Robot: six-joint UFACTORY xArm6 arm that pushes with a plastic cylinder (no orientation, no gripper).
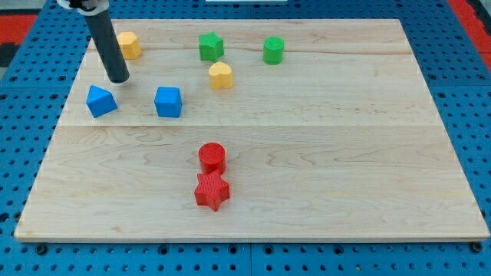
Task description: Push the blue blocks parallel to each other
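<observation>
Two blue blocks lie at the view's left. One blue block is wedge-like and turned at an angle. The other blue block is cube-like and sits to its right, with a gap between them. My tip stands just above and slightly right of the left blue block, close to its upper edge; I cannot tell if it touches. The dark rod rises from it to the view's top left.
A yellow block is right of the rod. A green star-like block, a green cylinder and a yellow heart-like block lie at the top middle. A red cylinder touches a red star lower down.
</observation>
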